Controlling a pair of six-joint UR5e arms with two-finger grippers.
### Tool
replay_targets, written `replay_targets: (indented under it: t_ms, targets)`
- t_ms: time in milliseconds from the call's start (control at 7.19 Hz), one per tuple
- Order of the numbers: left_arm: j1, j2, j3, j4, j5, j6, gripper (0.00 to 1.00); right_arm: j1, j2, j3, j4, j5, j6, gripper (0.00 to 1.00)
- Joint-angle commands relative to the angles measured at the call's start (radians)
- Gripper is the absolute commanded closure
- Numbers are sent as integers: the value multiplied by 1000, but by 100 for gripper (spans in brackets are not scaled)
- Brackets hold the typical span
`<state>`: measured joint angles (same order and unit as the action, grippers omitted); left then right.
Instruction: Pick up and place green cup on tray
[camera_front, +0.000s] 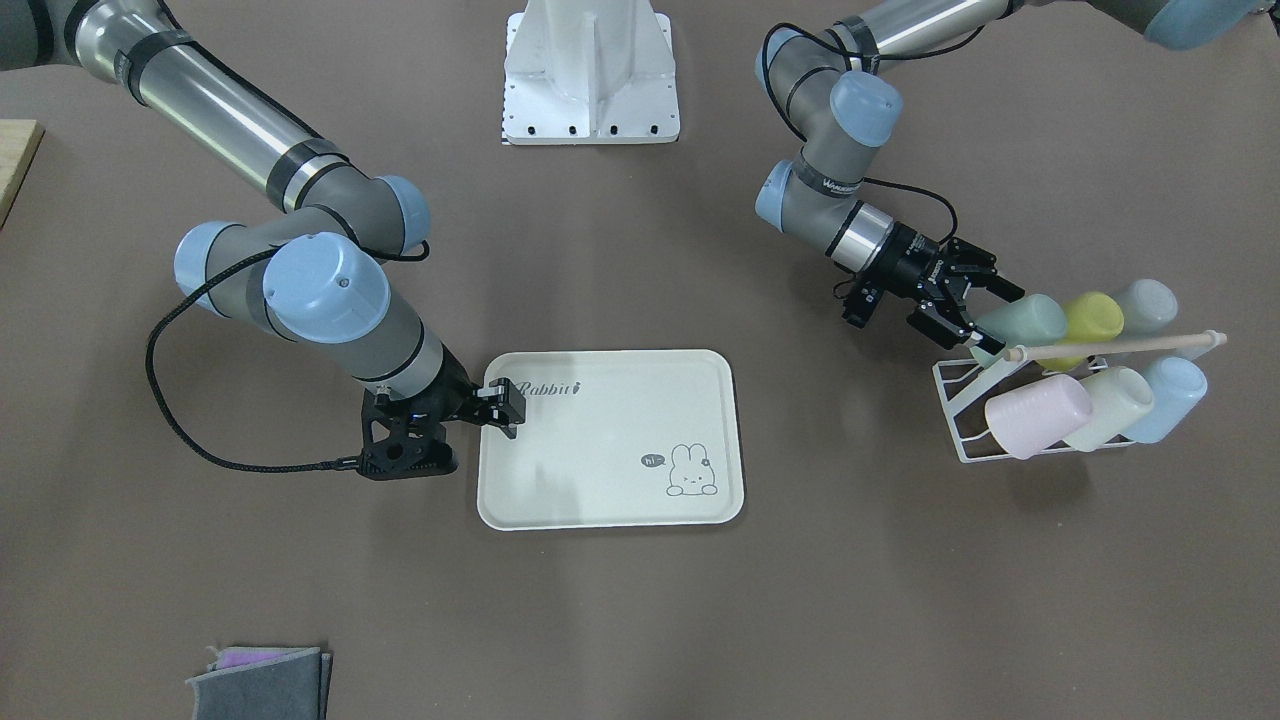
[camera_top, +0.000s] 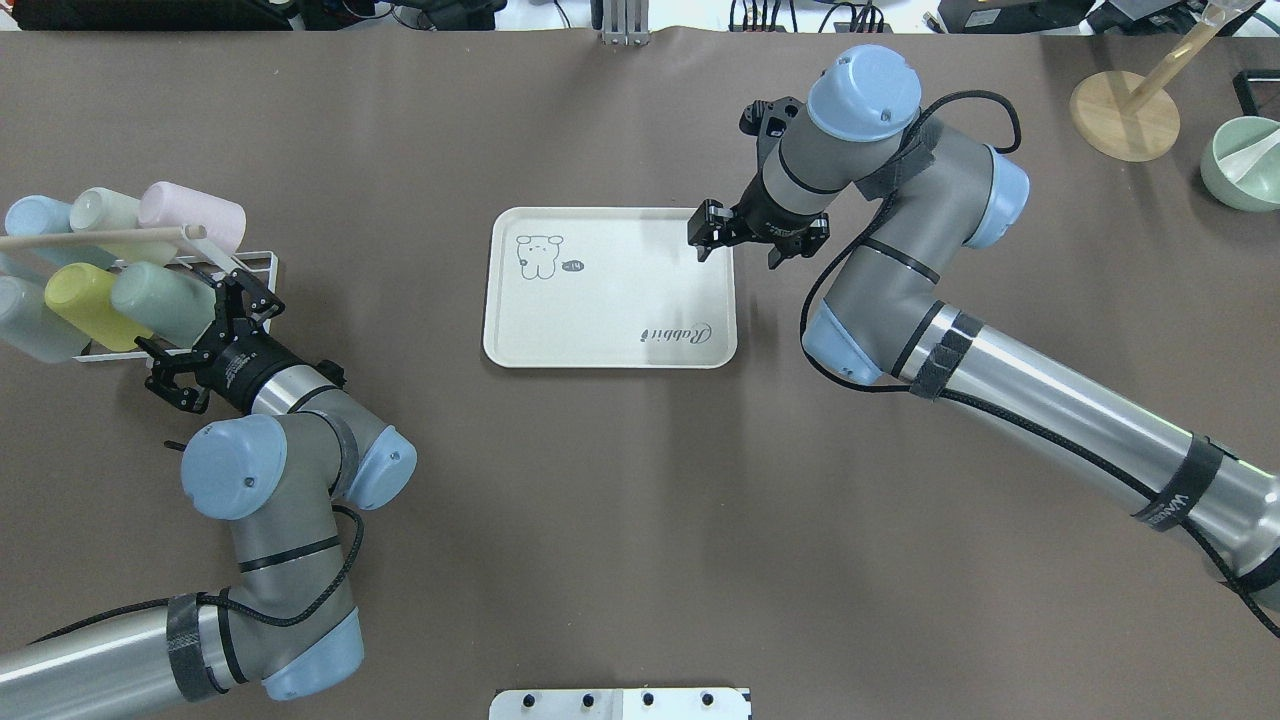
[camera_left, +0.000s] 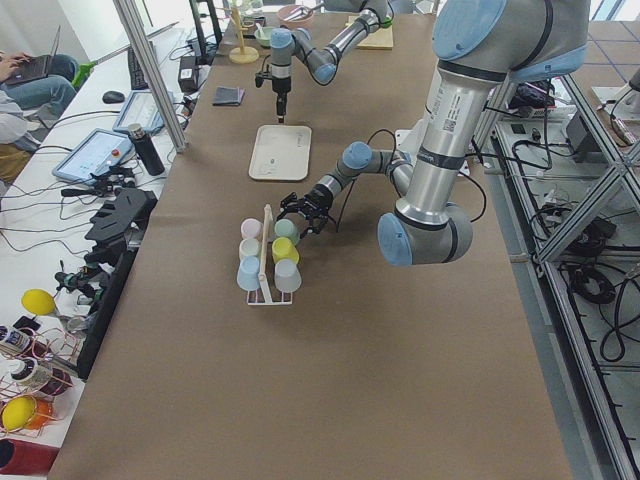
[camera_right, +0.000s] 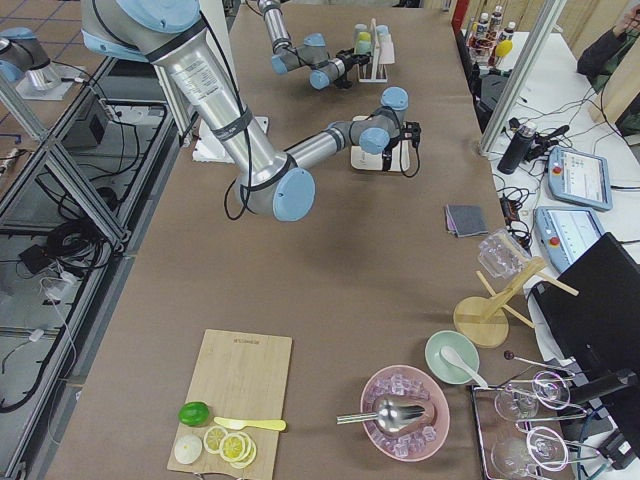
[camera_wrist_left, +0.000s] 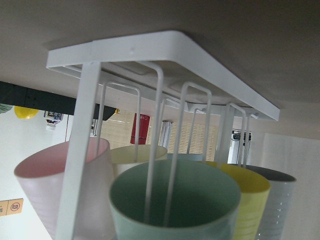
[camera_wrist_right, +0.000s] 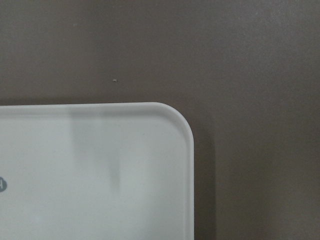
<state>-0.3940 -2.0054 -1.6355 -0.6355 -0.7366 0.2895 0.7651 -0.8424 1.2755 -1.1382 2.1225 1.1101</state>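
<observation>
**Green cup on the rack, left pincer spread at its mouth**

Seen from overhead, the green cup (camera_front: 1025, 320) sits tilted on a white wire rack (camera_front: 958, 425) at the left end of the tabletop (camera_front: 640, 620), well apart from the tray (camera_front: 600, 460). It is the rightmost cup of the rack's near row, just beside a yellow-green cup (camera_front: 1092, 315). The left wrist view looks straight into its mouth, where two wire prongs run inside. Five other pastel cups share the rack under a wooden rod (camera_front: 1110, 346).

The left pincer (camera_front: 990, 320) is released, its fingers spread wide on either side of the green cup's mouth end. Whether they touch the cup I cannot tell.

The tray lies flat at the middle of the tabletop. The right pincer (camera_front: 500, 405) points down over the tray's far right corner, fingers apart and holding nothing. The right wrist view shows that rounded corner and the brown tabletop beyond it.
</observation>
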Motion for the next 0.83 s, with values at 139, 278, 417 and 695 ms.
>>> replay_targets:
  t_ms: [139, 278, 417, 695]
  targets:
    - [-9, 8, 0, -7, 5, -3, 3, 10, 3, 1, -5, 1, -1, 0]
    - [-9, 7, 0, -7, -3, -3, 12, 11, 3, 1, -5, 1, -3, 0]
    - [-9, 8, 2, -7, -4, -4, 30, 10, 11, -4, -8, -1, -3, 0]
    - [-11, 1, 2, 2, -7, -4, 93, 66, 14, 10, -44, -9, -21, 0]
